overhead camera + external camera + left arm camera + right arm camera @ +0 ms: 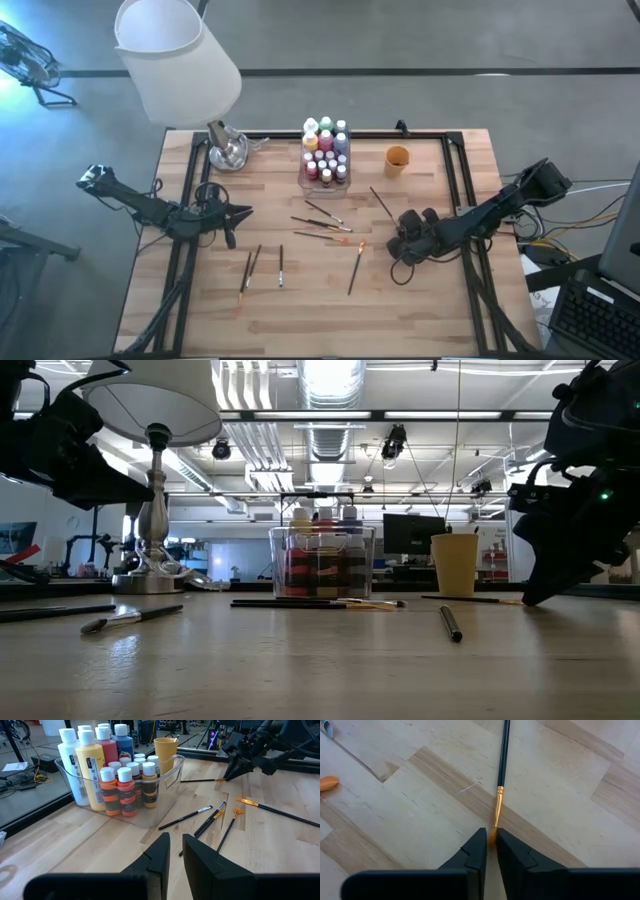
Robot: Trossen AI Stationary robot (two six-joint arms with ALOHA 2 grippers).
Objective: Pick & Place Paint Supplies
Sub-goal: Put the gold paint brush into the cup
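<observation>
Fingers of the right gripper [490, 842] are pressed nearly together around the orange bristle tip of a paintbrush [502, 757], whose dark handle runs away from them toward the top of the right wrist frame over the pale wood of the table [395, 815]. From above, this right gripper [404, 246] sits right of centre, low over the boards.

At centre left of the overhead frame, the left gripper [236, 211] hangs with its fingers [160, 857] a narrow gap apart and nothing between them.

Just above centre in the overhead frame stands the clear plastic box [325, 170], packed with upright paint bottles [326, 148] with white caps. In the left wrist frame, the bottles [122, 790] show yellow, red, white and blue. An orange cup [397, 159] stands just right of the box.

Loose brushes lie scattered on the table: a small cluster [322, 224] at centre below the box, one [381, 202] slanting below the cup, one [354, 270] lower down near the right gripper, and three [262, 268] in the lower left of centre.

A lamp with a white shade [175, 55] stands at the upper left.
</observation>
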